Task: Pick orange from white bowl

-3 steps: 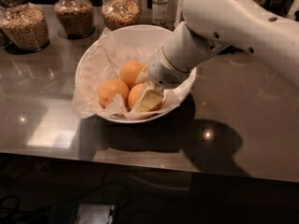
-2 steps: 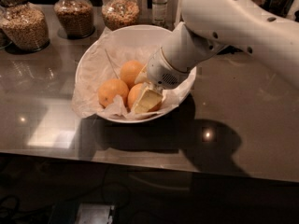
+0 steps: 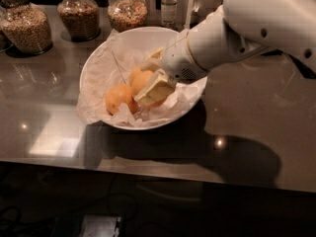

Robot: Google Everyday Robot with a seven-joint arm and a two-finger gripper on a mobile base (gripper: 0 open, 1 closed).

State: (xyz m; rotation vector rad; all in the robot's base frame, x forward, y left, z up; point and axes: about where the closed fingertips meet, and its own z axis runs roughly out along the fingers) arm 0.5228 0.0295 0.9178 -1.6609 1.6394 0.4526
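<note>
— Camera view: what can't you make out, biggest things first?

— The dark glossy counter runs out of frame on the left and right. My arm comes in from the upper right, cut off by the top and right edges, and it hides the right rim of the white bowl. The crumpled paper lining the bowl spills over the left rim and covers it there. Behind the bowl stand three glass jars of grain, left, middle and right, all losing their tops to the edge.

— And the orange?

— The orange sits inside the bowl, right of centre, on the paper. Another orange lies just beside it to the left, touching or nearly so.

— Which way does it point?

— It is round, so I see no long axis, and I cannot make out the stem dimple.

— Your gripper?

— The gripper is down in the bowl. One of its fingers lies across the orange's lower right side, hiding it, the other sits above it; they are shut, with no fruit between them.
</note>
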